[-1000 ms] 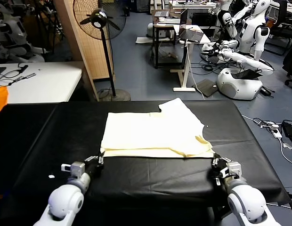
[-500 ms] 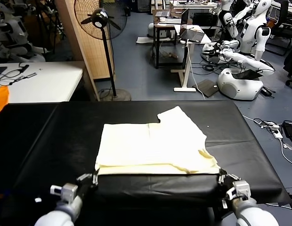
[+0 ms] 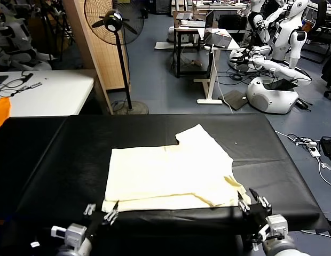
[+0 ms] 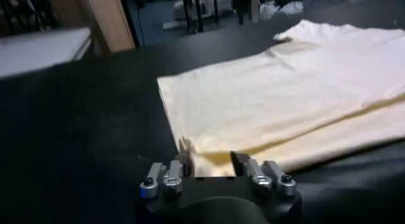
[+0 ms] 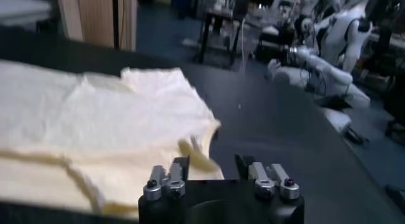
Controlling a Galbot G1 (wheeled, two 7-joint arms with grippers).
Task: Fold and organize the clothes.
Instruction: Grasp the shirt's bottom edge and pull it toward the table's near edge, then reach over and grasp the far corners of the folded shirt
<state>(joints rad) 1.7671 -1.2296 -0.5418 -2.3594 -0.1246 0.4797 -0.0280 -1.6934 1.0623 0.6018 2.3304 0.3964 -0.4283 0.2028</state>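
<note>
While the black table [image 3: 58,160] fills the lower half of the head view, the shirt [image 3: 171,173] is laid flat on it near the middle, folded once so that a doubled hem runs along its 6 o'clock edge and one sleeve juts out at 1 o'clock. A white table [image 3: 48,93] is seen at 10 o'clock, and a standing fan [image 3: 113,21] at 11 o'clock beyond the black cover.

The left gripper [image 3: 101,212] is held at the shirt's 7 o'clock corner, jaws spread and released, with the corner of the fabric lying between the fingers [image 4: 180,171] in the left wrist view. The right gripper [image 3: 251,201] is placed at the 5 o'clock corner, likewise spread, nothing clenched, with the cloth edge just ahead of its fingers [image 5: 183,168].
</note>
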